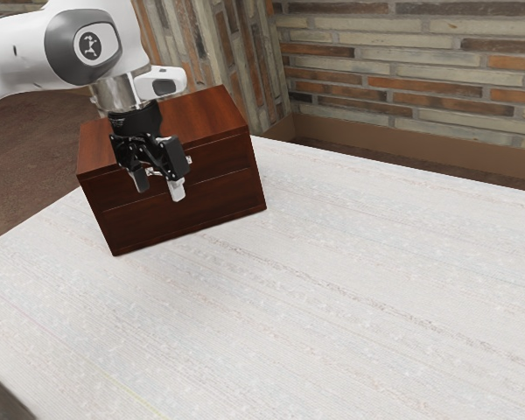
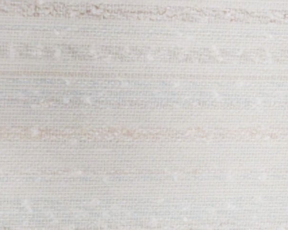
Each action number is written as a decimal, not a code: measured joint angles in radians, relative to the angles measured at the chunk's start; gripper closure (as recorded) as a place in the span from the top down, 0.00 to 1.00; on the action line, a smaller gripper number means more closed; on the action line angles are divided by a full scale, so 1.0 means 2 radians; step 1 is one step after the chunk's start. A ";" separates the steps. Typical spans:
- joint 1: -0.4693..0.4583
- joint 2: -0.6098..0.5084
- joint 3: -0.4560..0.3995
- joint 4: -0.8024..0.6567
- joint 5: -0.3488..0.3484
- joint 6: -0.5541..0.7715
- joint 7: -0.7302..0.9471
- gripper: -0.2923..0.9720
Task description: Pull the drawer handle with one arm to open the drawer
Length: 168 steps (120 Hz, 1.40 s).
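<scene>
Glossy dark wood drawer box (image 1: 171,171); matt pale woven tablecloth (image 1: 350,297).

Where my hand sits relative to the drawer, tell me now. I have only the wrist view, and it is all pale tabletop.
Observer: The gripper hangs just in front of the brown wooden cabinet, level with the upper part of its front face.
Operator: Report the fingers.
Observer: They are open, standing apart and pointing down toward the table.
Operator: Give me the drawer's state.
Observer: The drawer front lies flush with the cabinet, so it is shut.
</scene>
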 joint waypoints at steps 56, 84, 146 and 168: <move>-0.001 -0.069 -0.001 0.022 0.001 0.000 0.000 0.77; -0.011 -0.071 -0.005 0.020 0.002 0.008 0.085 0.77; 0.014 -0.040 0.000 -0.084 0.068 0.070 0.330 0.77; 0.023 0.005 0.000 -0.047 0.070 0.094 0.394 0.77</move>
